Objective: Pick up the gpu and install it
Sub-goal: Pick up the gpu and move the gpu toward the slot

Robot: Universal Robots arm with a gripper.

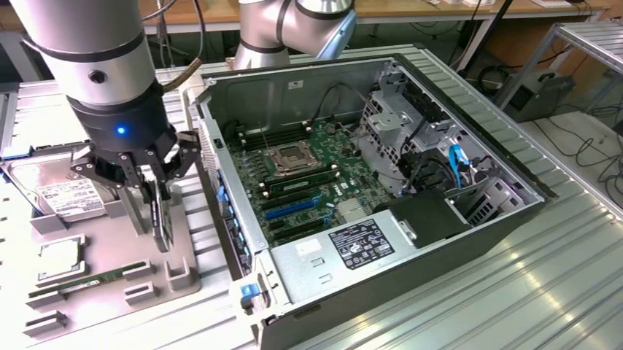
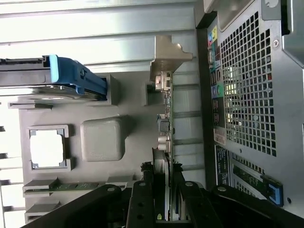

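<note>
The gripper (image 1: 154,200) is clamped on the gpu (image 1: 162,235), holding the card on edge over the grey parts tray (image 1: 185,281), to the exterior view's left of the open computer case (image 1: 409,240). Whether the card touches the tray is unclear. 1 hard drive (image 1: 58,193) lies further left. The card's silver bracket (image 2: 169,54) sits at the end far from the fingers.

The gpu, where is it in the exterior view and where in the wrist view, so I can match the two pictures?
Exterior view: the gpu is on edge over the gray tray at the exterior view's left, gripped by the gripper.
Wrist view: the gpu is edge-on, running from the gripper to its silver bracket.
Shared landmark: the square processor chip in the tray.
</note>
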